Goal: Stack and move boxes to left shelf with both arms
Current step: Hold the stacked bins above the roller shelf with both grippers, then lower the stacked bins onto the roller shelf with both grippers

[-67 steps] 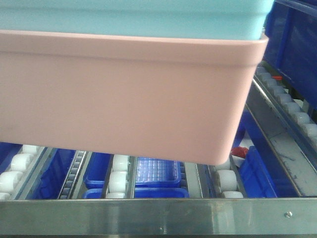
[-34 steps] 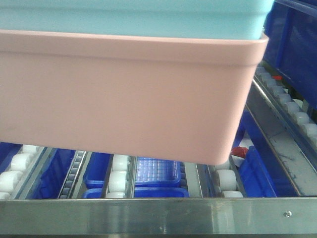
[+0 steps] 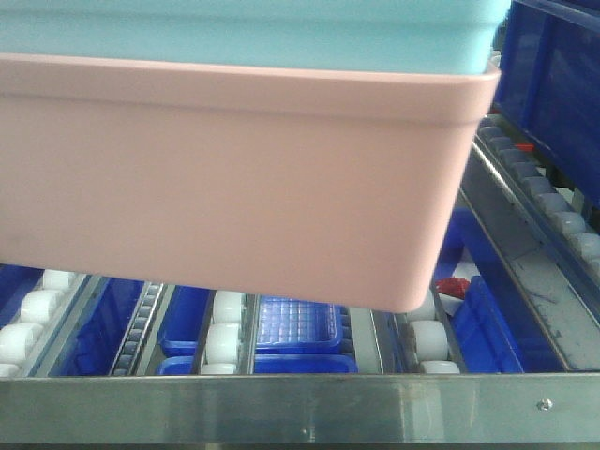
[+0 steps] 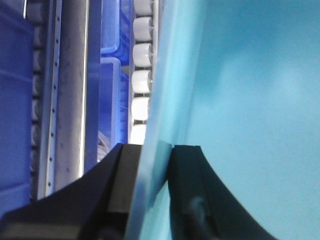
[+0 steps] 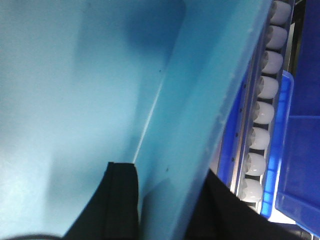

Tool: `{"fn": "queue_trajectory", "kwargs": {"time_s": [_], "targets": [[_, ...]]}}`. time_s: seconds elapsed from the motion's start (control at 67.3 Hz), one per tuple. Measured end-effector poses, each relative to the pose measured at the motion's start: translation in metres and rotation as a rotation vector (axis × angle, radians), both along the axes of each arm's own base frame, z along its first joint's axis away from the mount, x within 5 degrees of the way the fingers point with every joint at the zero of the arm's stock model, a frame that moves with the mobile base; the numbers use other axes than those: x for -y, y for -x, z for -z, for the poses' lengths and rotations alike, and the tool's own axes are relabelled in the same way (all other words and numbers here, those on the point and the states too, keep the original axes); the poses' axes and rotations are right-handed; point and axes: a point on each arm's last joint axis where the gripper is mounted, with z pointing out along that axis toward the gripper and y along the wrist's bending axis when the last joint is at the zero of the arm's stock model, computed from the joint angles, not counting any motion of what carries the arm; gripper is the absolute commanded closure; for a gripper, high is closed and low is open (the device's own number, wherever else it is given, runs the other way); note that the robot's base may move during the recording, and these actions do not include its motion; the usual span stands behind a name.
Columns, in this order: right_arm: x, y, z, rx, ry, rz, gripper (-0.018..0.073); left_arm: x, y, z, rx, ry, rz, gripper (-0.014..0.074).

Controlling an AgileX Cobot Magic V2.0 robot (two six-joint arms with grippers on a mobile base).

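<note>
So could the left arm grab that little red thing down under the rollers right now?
Probably not. The left gripper is clamped on the light blue box wall, and the red thing sits below the roller rails.

My stacked load fills the upper part of the front view: the salmon pink bin (image 3: 234, 187) with the light blue bin (image 3: 253, 33) nested in it, hanging above the left shelf (image 3: 300, 408). Between the pink bin's bottom and the white rollers (image 3: 225, 337) a narrow gap shows, widest at the left end. To the right, dark blue bins (image 3: 553, 84) on a slanted roller lane stand close to the stack's corner. My left claw (image 4: 155, 200) and right claw (image 5: 165, 210) each straddle a blue wall, with rollers and rails just outside.
</note>
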Motion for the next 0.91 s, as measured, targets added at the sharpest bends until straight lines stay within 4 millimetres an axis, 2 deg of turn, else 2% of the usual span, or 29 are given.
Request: {"fn": "queue_trajectory", "kwargs": {"time_s": [0.223,0.431,0.654,0.773,0.907], "targets": [[0.001,0.000,0.000,-0.005,0.016,-0.019,0.0503,-0.001,-0.003,-0.001,0.014,0.004,0.016,0.0599],[0.013,-0.022,-0.002,0.054,-0.035,0.003,0.0503,-0.006,-0.013,0.000,0.010,0.081,0.008,0.0599],[0.012,-0.032,-0.005,0.119,-0.074,-0.043,0.0503,-0.017,-0.026,-0.002,0.037,0.123,-0.019,0.0599],[0.008,-0.039,0.000,0.138,-0.089,-0.061,0.0503,-0.022,-0.035,0.003,0.036,0.123,-0.039,0.0599],[0.000,-0.051,0.018,0.123,-0.079,-0.076,0.0503,-0.025,-0.048,0.016,0.017,0.111,-0.060,0.0599]]}}
